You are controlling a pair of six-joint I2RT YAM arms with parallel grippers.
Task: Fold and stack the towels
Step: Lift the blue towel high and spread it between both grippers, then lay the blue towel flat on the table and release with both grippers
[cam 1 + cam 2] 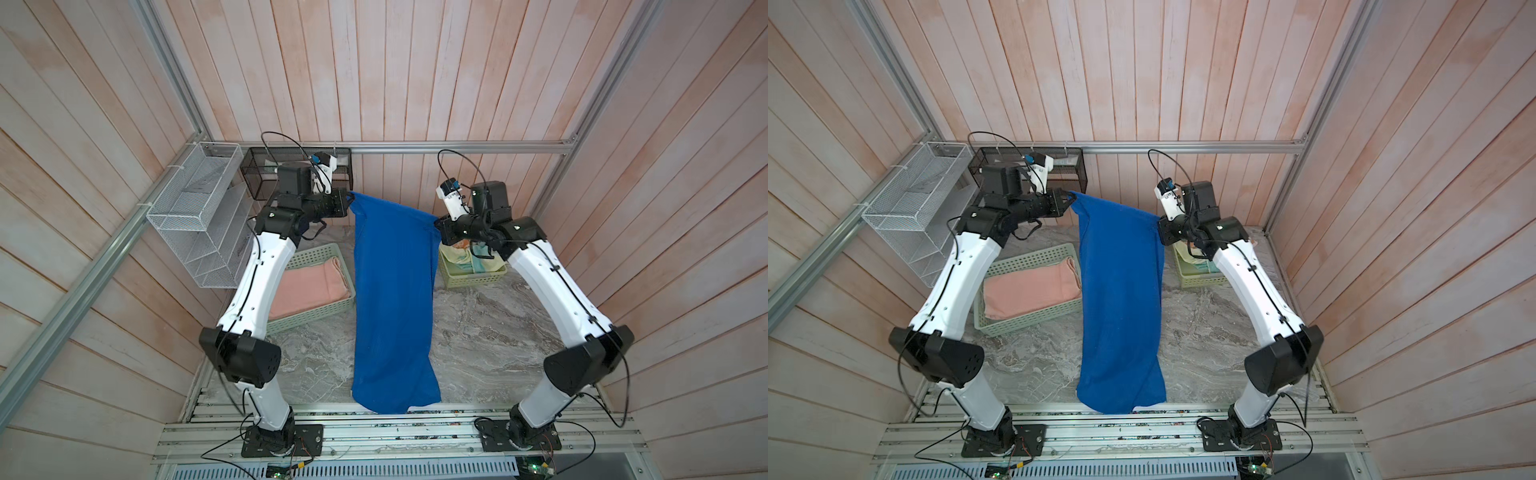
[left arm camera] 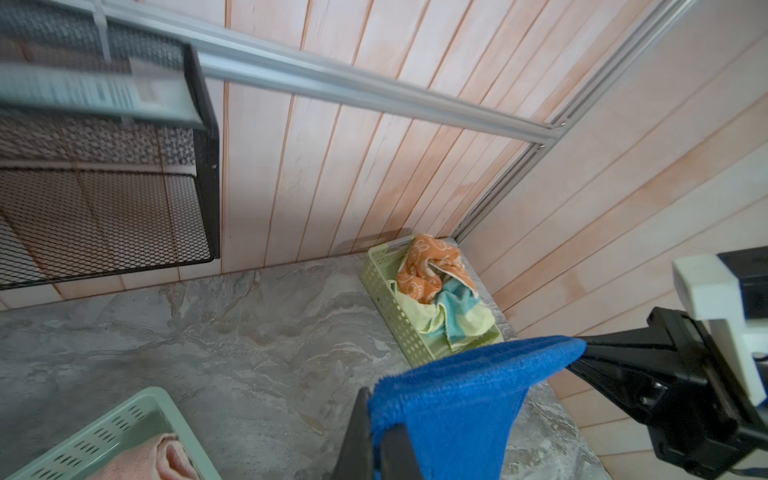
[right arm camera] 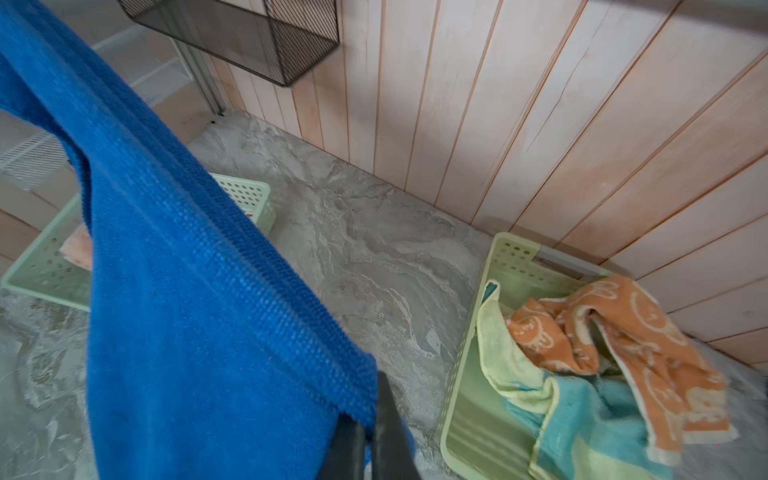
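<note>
We hold the blue towel [image 1: 392,299] hanging above the counter [image 1: 478,324], the left hand [image 1: 350,200] and right hand [image 1: 437,223] each pinching a top corner. The pinches look thin to us. If one slips, a corner drops and the cloth bunches. The mint basket [image 1: 316,252] holds a folded pink towel [image 1: 307,286], and the yellow-green basket [image 2: 386,299] holds two crumpled ones: the orange towel [image 2: 428,266] and the yellow-and-teal towel [image 2: 455,322].

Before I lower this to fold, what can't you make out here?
Blue towel bottom hem: visible in both top views, cut off in wrist views; table contact unclear.
Pink towel: one end under the left arm in the top left view.
Orange towel, yellow towel: mostly under the right arm in both top views.
Left gripper, right gripper: pinch depth buried in cloth.
</note>
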